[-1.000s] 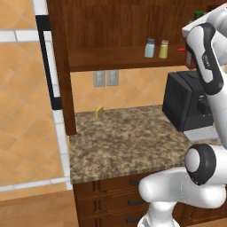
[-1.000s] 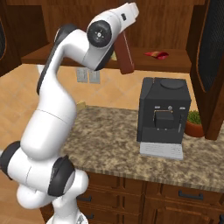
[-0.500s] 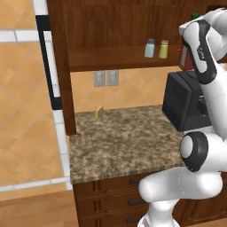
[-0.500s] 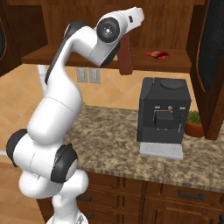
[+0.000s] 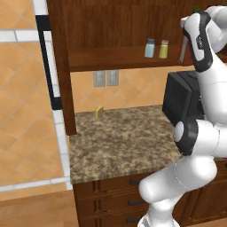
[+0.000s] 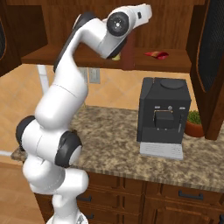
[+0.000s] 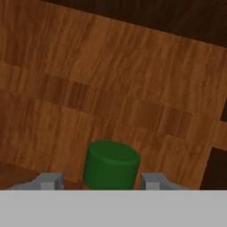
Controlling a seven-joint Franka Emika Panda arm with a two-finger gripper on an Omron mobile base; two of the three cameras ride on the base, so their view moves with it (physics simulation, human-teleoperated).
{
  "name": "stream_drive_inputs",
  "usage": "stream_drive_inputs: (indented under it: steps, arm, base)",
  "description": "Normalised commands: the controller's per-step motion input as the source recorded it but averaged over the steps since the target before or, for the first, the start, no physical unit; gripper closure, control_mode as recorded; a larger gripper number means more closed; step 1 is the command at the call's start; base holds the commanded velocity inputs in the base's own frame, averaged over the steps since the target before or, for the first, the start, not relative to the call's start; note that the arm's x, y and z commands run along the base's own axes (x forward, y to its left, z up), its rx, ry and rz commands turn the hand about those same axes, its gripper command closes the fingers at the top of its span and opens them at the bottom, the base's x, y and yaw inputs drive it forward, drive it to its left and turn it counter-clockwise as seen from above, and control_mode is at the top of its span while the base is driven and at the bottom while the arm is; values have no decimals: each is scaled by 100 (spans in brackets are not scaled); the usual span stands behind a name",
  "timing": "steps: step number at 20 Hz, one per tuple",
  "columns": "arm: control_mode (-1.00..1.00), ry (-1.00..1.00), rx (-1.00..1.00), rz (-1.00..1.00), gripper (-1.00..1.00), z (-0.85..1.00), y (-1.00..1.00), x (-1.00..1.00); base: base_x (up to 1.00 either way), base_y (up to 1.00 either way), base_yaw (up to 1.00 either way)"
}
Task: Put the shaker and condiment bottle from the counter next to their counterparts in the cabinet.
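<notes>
Bottle (image 6: 127, 56) — the tall red one — hangs upright at the front edge of the cabinet (image 5: 111, 26) shelf, its lower part crossing the shelf board in the right base view. In the left base view a strip of its red body shows at the right, behind the arm's forearm. Its green cap (image 7: 111, 165) sits between the two grey fingertips of the gripper (image 7: 103, 181) in the hand view; the fingers stand close on either side of it, clamped on the bottle just under the cap. Behind the cap is brown wood grain.

On the shelf, the pale blue shaker (image 5: 150, 48) stands just beside the yellow-green shaker (image 5: 163, 48), both upright, left of the bottle. Further right along the board lies the small flat red bottle (image 6: 156, 54), with bare shelf between it and the held bottle.

Below, the counter (image 5: 119, 142) is speckled brown granite over dark drawers. A black coffee machine (image 6: 162, 116) stands at its right, directly under the shelf, and a small potted plant (image 6: 194, 123) sits beside it against the cabinet side. A small yellow block (image 5: 99, 112) rests near the far wall, under two grey outlets (image 5: 106, 78). The wall is orange tile. The left half of the counter is open. No writing can be read.
</notes>
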Motion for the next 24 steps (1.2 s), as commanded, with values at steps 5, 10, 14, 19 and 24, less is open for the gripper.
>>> stream_drive_inputs:
  steps: [5, 10, 14, 19, 24]
  arm:
    - [-100, 0, 6, 0, 100, 31, -19, 38]
    - [-100, -2, 3, 0, 100, 15, -22, 40]
    - [-100, -6, 0, 0, 100, 0, -23, 41]
    - [-100, -1, -1, 0, 100, -25, -13, 37]
    - [-100, 0, -7, 0, 100, -42, -3, 18]
  base:
    - [0, 0, 0]
    - [0, 0, 0]
    - [0, 0, 0]
    - [0, 0, 0]
    - [0, 0, 0]
